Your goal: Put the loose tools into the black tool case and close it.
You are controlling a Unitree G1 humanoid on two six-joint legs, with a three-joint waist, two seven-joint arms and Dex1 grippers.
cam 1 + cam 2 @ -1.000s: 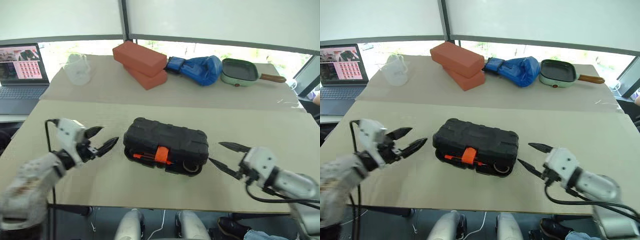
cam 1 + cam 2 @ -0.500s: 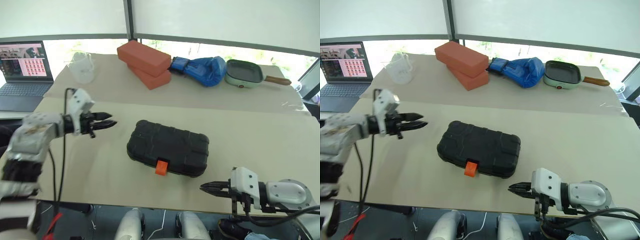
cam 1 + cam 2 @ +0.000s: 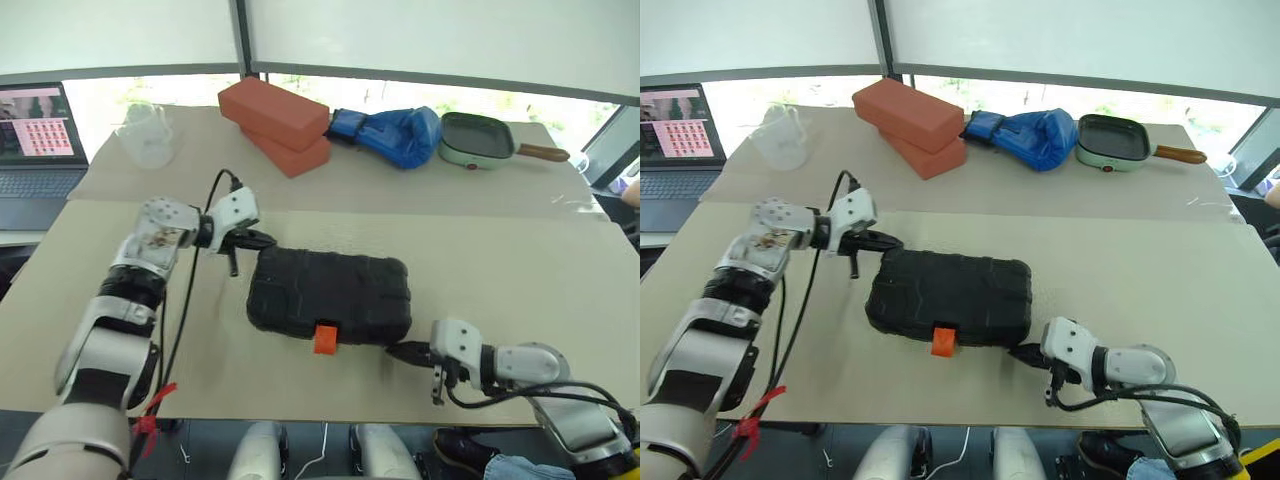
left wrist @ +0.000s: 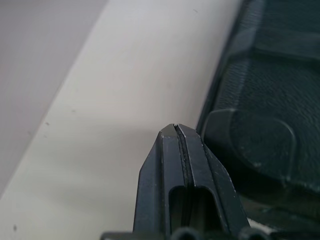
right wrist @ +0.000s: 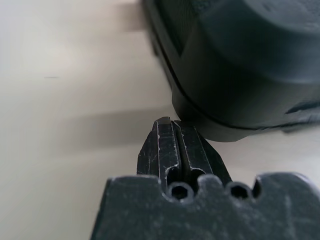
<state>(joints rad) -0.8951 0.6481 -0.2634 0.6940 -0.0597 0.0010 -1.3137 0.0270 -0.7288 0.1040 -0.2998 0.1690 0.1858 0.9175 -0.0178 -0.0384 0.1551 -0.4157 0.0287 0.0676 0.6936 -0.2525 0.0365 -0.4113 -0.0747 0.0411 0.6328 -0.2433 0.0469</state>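
Flanking closed tool case (image 3: pixel 330 293): both hands

case interior: the black tool case (image 3: pixel 330 294) lies lid down on the counter (image 3: pixel 520 280), so its recesses and any contents are hidden
latch: whether the orange latch (image 3: pixel 324 338) at the case's near edge is engaged is too small to tell
laptop (image 3: pixel 35 140): far beyond the case, cut by the picture's edge
laptop screen: tiles too small to read
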